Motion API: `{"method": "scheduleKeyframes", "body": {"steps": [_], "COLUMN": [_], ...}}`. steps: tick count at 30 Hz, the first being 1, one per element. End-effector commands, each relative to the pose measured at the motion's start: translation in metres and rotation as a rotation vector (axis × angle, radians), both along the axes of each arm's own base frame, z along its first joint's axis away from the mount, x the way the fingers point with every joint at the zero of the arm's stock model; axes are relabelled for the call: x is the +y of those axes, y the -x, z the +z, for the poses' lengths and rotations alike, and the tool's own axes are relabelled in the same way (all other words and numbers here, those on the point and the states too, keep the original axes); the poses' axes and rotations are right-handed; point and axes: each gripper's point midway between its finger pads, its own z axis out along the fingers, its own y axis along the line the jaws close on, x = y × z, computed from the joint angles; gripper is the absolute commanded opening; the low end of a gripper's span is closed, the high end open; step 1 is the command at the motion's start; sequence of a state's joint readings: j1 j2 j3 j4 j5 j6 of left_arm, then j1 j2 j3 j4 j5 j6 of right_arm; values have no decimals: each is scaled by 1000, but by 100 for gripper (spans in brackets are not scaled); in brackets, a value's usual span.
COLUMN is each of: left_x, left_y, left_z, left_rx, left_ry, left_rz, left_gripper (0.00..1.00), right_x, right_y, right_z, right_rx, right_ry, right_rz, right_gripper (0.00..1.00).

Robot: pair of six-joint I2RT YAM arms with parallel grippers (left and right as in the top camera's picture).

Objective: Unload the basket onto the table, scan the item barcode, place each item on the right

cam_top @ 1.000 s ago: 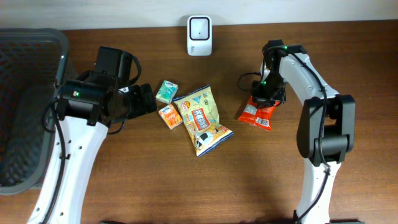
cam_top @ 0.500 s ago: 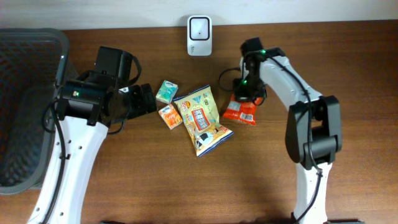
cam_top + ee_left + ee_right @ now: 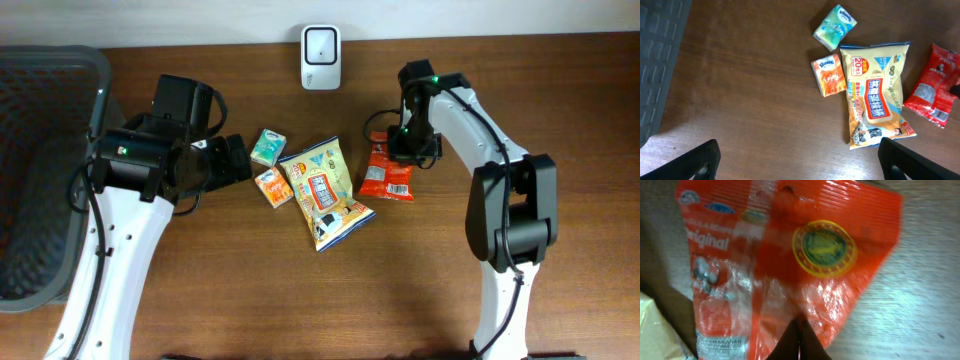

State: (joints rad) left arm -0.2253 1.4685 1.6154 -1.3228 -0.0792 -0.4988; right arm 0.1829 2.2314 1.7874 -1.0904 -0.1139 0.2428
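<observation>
From overhead, the right gripper [image 3: 410,142] sits over the far end of the red snack packet [image 3: 386,176]. The packet is on the wooden table [image 3: 250,290], just right of the yellow snack bag [image 3: 326,190] and apart from the white scanner [image 3: 320,44] at the far edge. The left gripper [image 3: 236,158] hangs near a teal tissue pack [image 3: 267,146] and an orange tissue pack [image 3: 272,187]. A grey basket [image 3: 40,150] fills the left side.

In the left wrist view, the fingers stand wide apart with nothing between them. Both tissue packs, the yellow bag and the red packet lie ahead on the wood, the red one farthest right.

In the right wrist view, the dark fingertips are pressed together, pinching the red foil at its edge — the packet fills most of the frame, with a corner of the yellow bag at lower left.
</observation>
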Motion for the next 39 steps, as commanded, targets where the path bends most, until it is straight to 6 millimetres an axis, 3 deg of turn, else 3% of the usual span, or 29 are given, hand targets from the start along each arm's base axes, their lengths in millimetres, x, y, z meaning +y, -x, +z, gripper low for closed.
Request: {"method": "scheduleKeyframes", "body": {"steps": [1,4,12,14,15,18,19,20,26,29,33,36,39], "left_x": [0,0,0,0,0,0,0,0,0,0,0,0,0], "left_y": [-1,-1,-1,-1,-1,-1,-1,-1,-1,-1,-1,-1,-1], "left_z": [-1,-1,-1,-1,-1,-1,-1,-1,-1,-1,-1,-1,-1], "left_rx": [2,2,2,2,2,2,2,2,2,2,2,2,2], "left_ry": [1,1,1,1,1,1,1,1,1,1,1,1,1], "left_rz": [12,12,12,12,12,12,12,12,12,12,12,12,12], "left_gripper": [99,99,99,99,99,99,99,99,99,99,99,99,99], "right_x": [1,-9,-19,-19,-18,-10,-9,-9,-26,-21,-31,-45,-67], "right_y": [2,4,10,14,15,11,9,8,19,37,38,39,41], "right_z": [-4,-2,51,51,51,49,47,44,24,21,22,31,56], "right_rx": [-8,-5,41,58,60,42,33,30,85,140,162,180,164], "right_ry": [2,58,120,119,115,87,90,89,80,-37,-46,-43,-47], "right_rz": [-16,-18,-16,-15,-10,15,15,15,7,195,84,-26,-139], "right_gripper": [4,4,5,44,56,61,74,99,99,99,98,99,99]}}
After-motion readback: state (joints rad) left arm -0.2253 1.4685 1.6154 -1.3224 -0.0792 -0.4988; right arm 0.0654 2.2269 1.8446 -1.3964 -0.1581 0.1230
